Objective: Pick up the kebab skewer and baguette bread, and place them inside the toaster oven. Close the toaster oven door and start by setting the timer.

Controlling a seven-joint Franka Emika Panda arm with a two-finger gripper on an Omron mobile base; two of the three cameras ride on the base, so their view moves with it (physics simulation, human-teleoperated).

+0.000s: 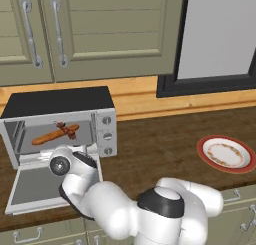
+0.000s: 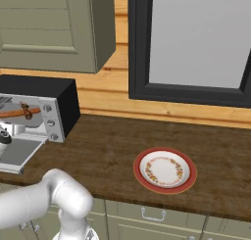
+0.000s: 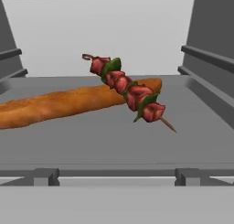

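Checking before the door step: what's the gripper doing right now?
Gripper: open, holding nothing; kebab skewer and baguette bread lie in the toaster oven.

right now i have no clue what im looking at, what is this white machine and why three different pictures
It is a white robot arm on a driving base, in a simulated kitchen. Two pictures come from cameras on the base, behind the arm to its left and right. The third looks along the claw, into the toaster oven.

Inside, on the grey tray, lie the baguette bread and the kebab skewer, which rests across the baguette. The toaster oven door hangs open. An empty plate sits on the counter. The claw is open and holds nothing.
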